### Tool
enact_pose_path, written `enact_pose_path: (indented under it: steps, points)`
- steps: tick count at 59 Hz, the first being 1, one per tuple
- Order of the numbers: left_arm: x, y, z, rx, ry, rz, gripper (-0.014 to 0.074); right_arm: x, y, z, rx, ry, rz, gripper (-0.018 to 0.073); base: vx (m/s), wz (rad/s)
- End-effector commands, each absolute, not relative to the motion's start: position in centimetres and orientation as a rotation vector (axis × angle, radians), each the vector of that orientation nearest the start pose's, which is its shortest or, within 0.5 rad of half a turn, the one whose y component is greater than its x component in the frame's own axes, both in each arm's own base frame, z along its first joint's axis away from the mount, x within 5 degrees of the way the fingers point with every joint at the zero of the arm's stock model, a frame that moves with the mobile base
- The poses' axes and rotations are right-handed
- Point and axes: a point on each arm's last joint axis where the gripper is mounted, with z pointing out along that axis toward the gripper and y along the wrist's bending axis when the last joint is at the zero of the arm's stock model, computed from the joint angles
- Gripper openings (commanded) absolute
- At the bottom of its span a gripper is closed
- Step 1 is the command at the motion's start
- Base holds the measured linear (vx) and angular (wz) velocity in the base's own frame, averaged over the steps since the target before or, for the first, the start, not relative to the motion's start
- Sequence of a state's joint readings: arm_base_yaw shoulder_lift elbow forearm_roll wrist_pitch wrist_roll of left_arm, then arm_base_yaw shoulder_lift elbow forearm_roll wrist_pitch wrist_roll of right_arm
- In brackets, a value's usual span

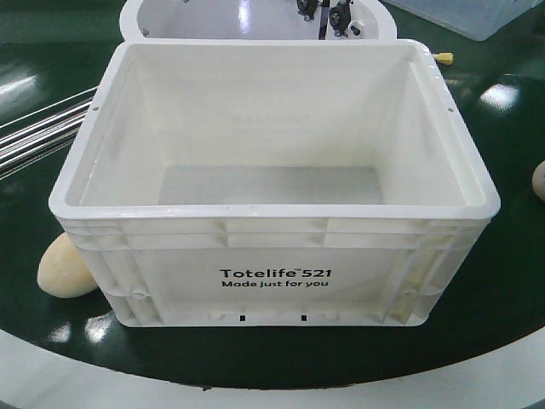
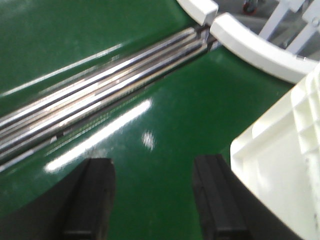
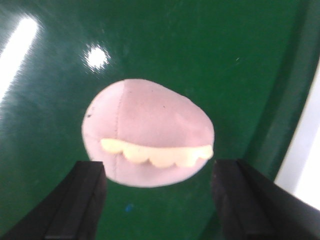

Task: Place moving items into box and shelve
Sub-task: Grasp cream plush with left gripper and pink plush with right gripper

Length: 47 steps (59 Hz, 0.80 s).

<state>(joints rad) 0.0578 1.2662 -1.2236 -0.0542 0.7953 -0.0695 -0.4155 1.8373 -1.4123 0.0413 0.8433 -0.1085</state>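
The pinkish stitched fabric lump point(image 3: 145, 135) with a cream scalloped strip lay on the green table point(image 3: 210, 50), just ahead of the right gripper point(image 3: 157, 200), whose jaws were spread. The left gripper point(image 2: 155, 197), also spread, hung left of the empty white plastic crate point(image 1: 272, 281). The lump looked soft and light; a pinch across its middle seemed best.

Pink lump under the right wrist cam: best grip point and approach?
Take the pink lump across its widest middle, coming straight down from above. It is round and lies free on the green table, and the open right hand looks wide enough to span it side to side.
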Motion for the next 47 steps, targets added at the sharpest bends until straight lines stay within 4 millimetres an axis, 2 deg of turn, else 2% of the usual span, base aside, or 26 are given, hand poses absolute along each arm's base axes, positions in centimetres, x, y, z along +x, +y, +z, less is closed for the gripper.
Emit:
enact_pose_path:
  steps: [1, 13, 27, 37, 47]
  points:
    - [26.6, 1.2, 39.2, -0.168, 2.240, -0.080, 0.0472, 36.5, -16.1, 25.7, 0.424, 2.594, -0.142, 0.0511, 0.00, 0.00]
    - [27.2, 1.0, 38.3, -0.173, 2.281, -0.103, 0.0472, 37.5, -16.5, 23.2, 0.433, 2.626, -0.131, 0.0511, 0.00, 0.00]
    - [28.7, 0.3, 35.4, -0.102, 2.467, -0.196, 0.0472, 38.1, -16.6, 20.7, 0.468, 2.672, -0.080, 0.0511, 0.00, 0.00]
    - [30.3, -0.1, 32.6, -0.051, 2.593, -0.263, 0.0472, 38.4, -16.4, 20.1, 0.499, 2.671, -0.038, 0.0511, 0.00, 0.00]
    - [30.2, -0.4, 29.8, 0.033, 2.832, -0.325, 0.0472, 38.4, -16.4, 20.1, 0.505, 2.661, -0.031, 0.0511, 0.00, 0.00]
